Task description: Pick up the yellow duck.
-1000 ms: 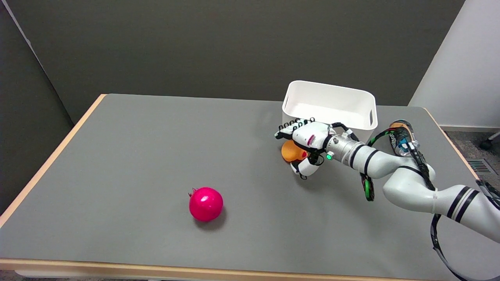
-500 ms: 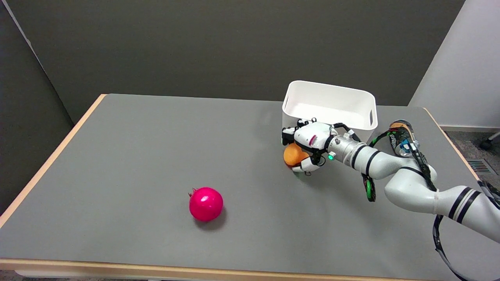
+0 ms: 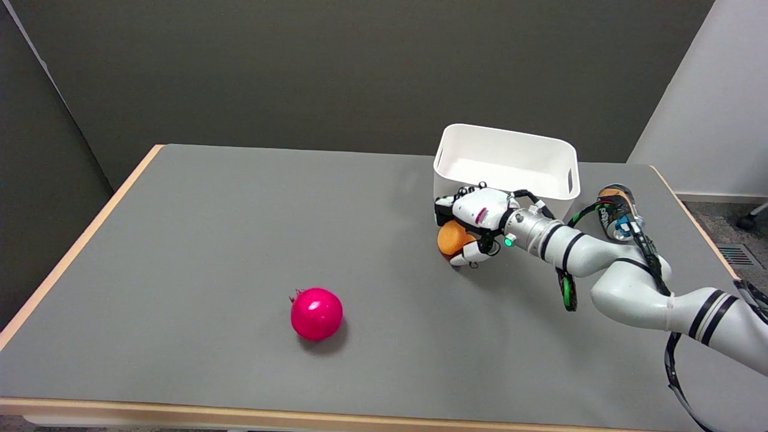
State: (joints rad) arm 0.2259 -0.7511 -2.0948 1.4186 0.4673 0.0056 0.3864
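Observation:
The yellow duck (image 3: pixel 451 238) shows as an orange-yellow rounded shape on the grey table, just in front of the white bin. My right hand (image 3: pixel 474 219) is wrapped over it: the fingers curl down across its top and far side, and the thumb presses in from below on the near side. Most of the duck is hidden under the hand. I cannot tell whether the duck still touches the table.
A white plastic bin (image 3: pixel 507 161) stands right behind the hand. A drink can (image 3: pixel 618 211) stands to the right, behind my forearm. A pink-red pomegranate (image 3: pixel 316 313) lies near the front middle of the table (image 3: pixel 210 240).
The fingers, stretched out flat above the duck a second ago, have curled down around it, and the thumb has closed in from below. The duck has stayed about where it was.

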